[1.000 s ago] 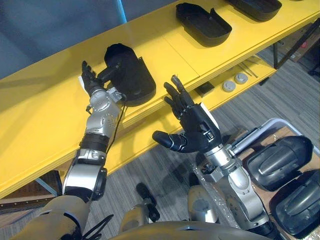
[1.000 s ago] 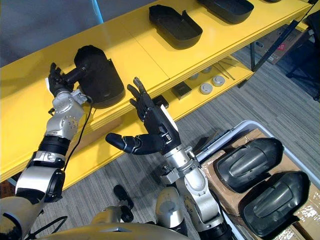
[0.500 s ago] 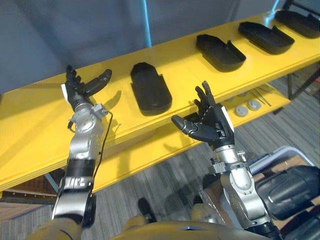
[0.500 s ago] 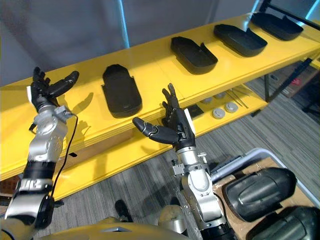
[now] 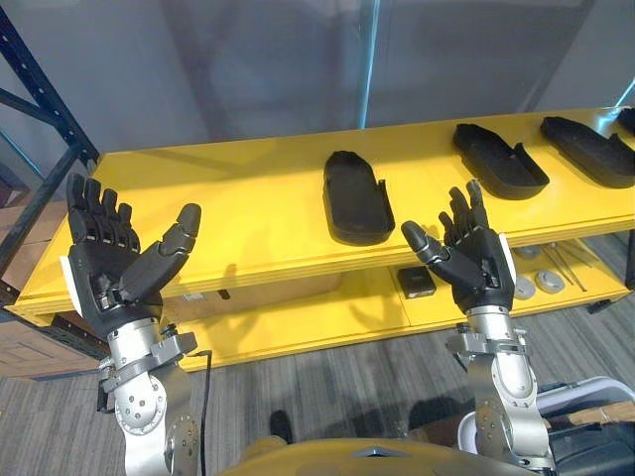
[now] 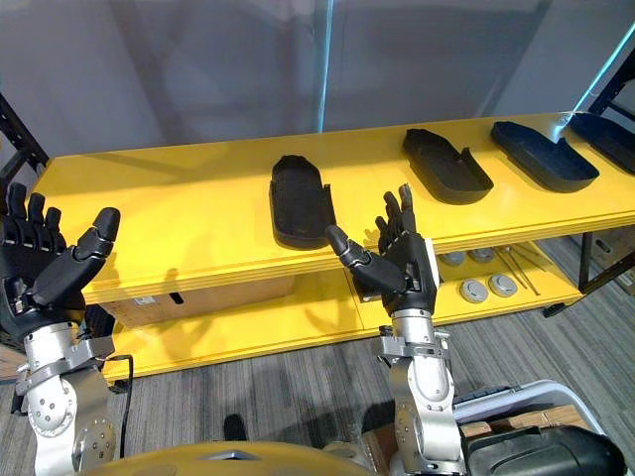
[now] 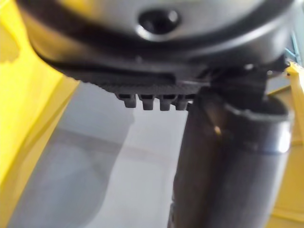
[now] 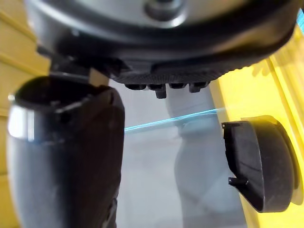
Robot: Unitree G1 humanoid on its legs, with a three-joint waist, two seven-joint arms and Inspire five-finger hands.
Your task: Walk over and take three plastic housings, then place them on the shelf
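Four black plastic housings lie open side up in a row on the yellow shelf [image 5: 238,208]: one in the middle [image 5: 356,196], a second [image 5: 499,159] further right and two near the right edge. My left hand [image 5: 111,266] is raised in front of the shelf's left end, palm up, fingers straight, holding nothing. To the right, my right hand [image 5: 468,260] is held up open and empty, below and right of the middle housing. Past the right hand's fingers, the right wrist view catches one housing [image 8: 259,162] on the shelf.
A dark rack post [image 5: 38,124] stands at the left end. On the lower yellow shelf lie a small black box [image 5: 417,284] and four grey discs [image 6: 486,289]. Another black housing [image 6: 541,453] sits in a bin at the bottom right. A grey wall backs the shelf.
The view has lifted and pulled back. My left hand has left the middle housing, which now lies alone on the shelf. Both hands have come back towards me, open.
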